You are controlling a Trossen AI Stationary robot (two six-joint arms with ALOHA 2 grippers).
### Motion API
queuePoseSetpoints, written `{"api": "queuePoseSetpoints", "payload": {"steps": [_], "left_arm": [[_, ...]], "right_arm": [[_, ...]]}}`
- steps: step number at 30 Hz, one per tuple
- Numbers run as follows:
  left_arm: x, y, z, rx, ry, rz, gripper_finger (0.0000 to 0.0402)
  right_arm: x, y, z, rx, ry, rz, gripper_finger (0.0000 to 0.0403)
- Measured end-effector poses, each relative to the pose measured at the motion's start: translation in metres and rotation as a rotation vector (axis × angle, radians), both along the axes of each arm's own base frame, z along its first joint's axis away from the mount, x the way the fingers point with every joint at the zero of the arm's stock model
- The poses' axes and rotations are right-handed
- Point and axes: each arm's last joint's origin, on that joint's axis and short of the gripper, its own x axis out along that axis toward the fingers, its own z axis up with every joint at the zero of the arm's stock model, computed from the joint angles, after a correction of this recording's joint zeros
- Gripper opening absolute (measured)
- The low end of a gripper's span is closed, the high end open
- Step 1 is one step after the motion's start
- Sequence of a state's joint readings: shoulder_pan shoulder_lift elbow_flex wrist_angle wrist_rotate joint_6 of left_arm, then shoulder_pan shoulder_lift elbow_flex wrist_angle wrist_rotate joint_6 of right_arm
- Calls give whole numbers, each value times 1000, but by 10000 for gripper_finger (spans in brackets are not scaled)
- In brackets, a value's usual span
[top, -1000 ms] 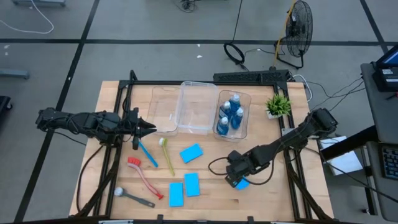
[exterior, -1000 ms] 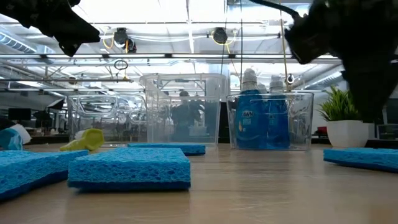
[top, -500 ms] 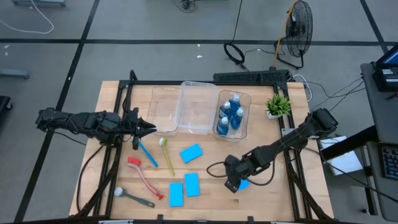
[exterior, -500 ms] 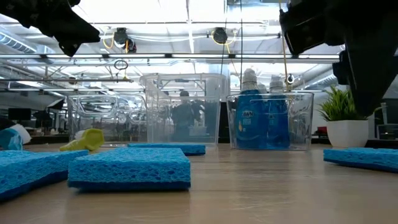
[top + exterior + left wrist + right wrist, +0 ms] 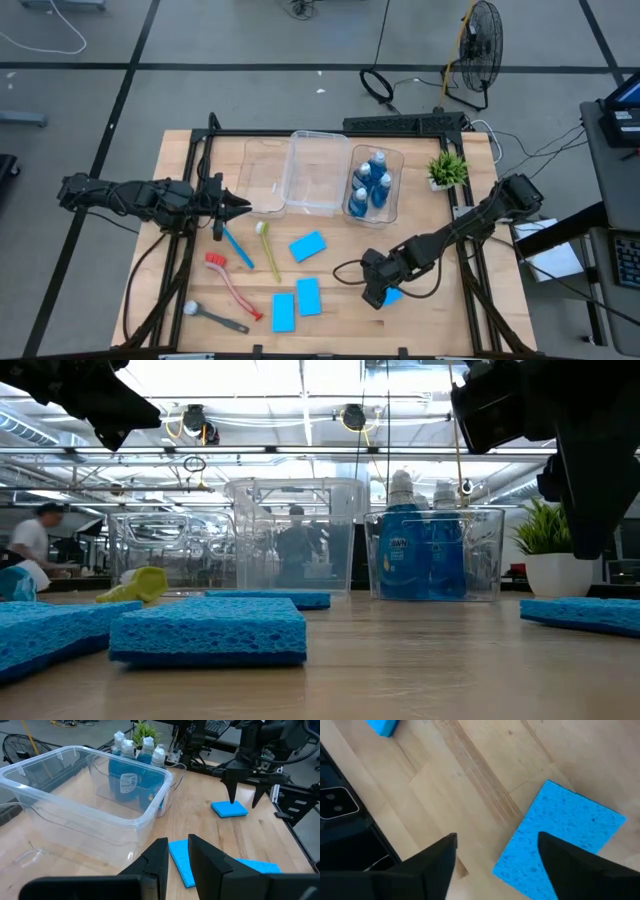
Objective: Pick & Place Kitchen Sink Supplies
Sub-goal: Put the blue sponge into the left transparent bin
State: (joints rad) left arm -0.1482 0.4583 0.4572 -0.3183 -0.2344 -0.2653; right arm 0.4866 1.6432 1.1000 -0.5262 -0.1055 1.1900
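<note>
While the left gripper (image 5: 243, 206) is parked beside the bins, fingers nearly together, nothing held:
Right gripper (image 5: 246, 800): spread wide, poised over a sponge (image 5: 560, 836), empty.
Sponge: flat near the table's (image 5: 440, 310) right edge.
Room: bare wood around it.

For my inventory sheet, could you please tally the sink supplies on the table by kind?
Sponges: 4, all lying on the wooden table
Bottles: 4, all in one clear bin
Brushes: 4, all lying on the table
Total: 12
</note>
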Motion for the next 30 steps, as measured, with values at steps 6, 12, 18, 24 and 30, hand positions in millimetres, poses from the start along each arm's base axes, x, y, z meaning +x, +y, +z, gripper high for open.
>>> {"api": "queuePoseSetpoints", "payload": {"steps": [6,12,18,24,30], "left_arm": [[0,0,0,0,0,0,77],[0,0,0,0,0,0,77],[0,0,0,0,0,0,77],[0,0,0,0,0,0,77],[0,0,0,0,0,1,77]], "right_arm": [[0,0,0,1,2,6,345],[-1,0,0,13,12,34,365],[-9,-4,-4,-27,116,-4,366],[-16,-8,-6,-57,200,-51,365],[-13,-8,-7,-73,172,-80,365]]}}
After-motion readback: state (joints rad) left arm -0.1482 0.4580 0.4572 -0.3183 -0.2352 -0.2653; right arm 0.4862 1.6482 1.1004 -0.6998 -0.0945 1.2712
